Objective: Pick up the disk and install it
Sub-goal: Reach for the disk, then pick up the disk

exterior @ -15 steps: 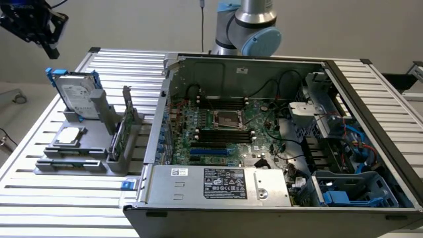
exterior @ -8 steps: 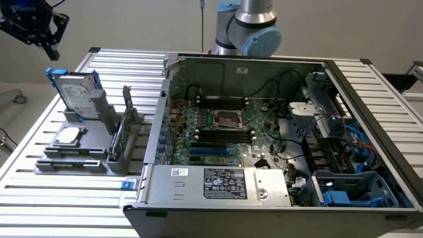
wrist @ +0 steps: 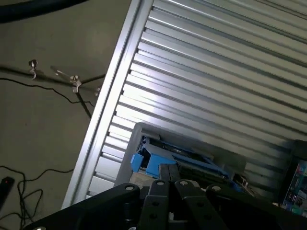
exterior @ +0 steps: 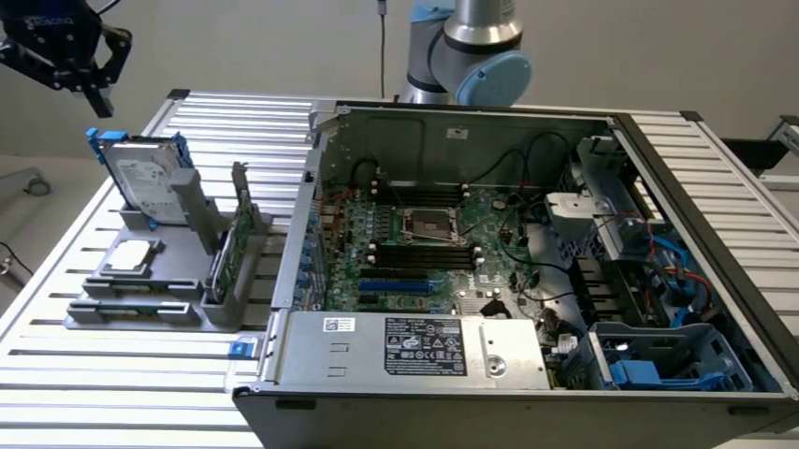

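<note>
The disk [exterior: 144, 180] stands on its end in a grey stand [exterior: 160, 281] near the far corner of the counter [exterior: 75, 374], on the exterior view's left; it leans back a little, its white label faces out, and blue rails [exterior: 95, 142] run up its two sides. The claw [exterior: 78, 86] hangs above that corner, apart from the disk, with nothing in it; it is shut. The open computer case [exterior: 399, 140] sits beside the stand, toward the exterior view's right. I think the disk is hard and stiff, and heavy for how big it is; its metal faces look smooth, so it could slip; a drop could break it inside. The best place to take hold looks like the top end, which sticks up free of the stand; squeeze the two flat faces near the middle, so it does not swing.
</note>
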`<move>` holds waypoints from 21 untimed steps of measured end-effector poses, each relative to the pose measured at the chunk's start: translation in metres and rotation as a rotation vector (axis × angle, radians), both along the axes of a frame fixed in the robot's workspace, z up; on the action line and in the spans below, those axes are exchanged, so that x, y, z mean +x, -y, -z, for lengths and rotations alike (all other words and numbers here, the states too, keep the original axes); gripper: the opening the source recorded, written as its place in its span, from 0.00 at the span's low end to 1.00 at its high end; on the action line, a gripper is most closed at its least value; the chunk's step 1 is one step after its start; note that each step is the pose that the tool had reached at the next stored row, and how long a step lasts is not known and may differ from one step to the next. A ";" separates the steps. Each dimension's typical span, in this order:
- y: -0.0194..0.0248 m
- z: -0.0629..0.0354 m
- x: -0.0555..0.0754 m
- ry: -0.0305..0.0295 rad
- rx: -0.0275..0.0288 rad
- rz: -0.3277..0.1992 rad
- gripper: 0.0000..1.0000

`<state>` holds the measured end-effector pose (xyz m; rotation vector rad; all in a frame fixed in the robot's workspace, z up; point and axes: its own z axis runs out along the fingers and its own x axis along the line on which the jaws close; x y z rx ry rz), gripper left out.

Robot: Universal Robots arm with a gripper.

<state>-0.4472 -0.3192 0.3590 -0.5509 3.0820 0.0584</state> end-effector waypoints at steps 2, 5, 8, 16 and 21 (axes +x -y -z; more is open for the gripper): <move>0.0000 0.0013 0.000 0.0000 0.0000 -0.037 0.11; 0.0000 0.0022 0.000 -0.0001 0.0000 -0.091 0.11; 0.0001 0.0025 0.000 -0.0001 0.0000 -0.146 0.11; 0.0000 0.0025 0.000 -0.0001 -0.0006 -0.292 0.11; 0.0001 0.0025 0.000 -0.0002 -0.0017 -0.382 0.11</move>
